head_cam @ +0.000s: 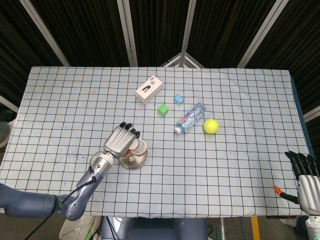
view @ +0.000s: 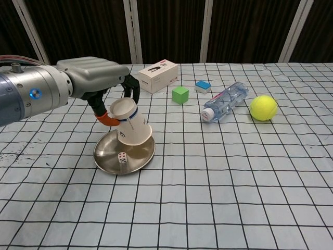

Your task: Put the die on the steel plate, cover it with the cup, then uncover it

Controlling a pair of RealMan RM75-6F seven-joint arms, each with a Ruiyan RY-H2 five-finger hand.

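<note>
Checked tablecloth [view: 234, 198], left hand [view: 99, 83] gripping tilted cup [view: 131, 125] over plate [view: 106, 153], die [view: 123, 157] exposed.

The setting was a robot test lab: a gridded tablecloth [head_cam: 240, 100] covered the bench, enclosed by black curtains [view: 250, 31] on metal framing [head_cam: 127, 30].

Bright even overhead light, soft shadows, sharp focus, dark backdrop

Glossy steel plate [view: 106, 156], matt paper cup [view: 131, 125], checked cloth [view: 234, 177]
</note>
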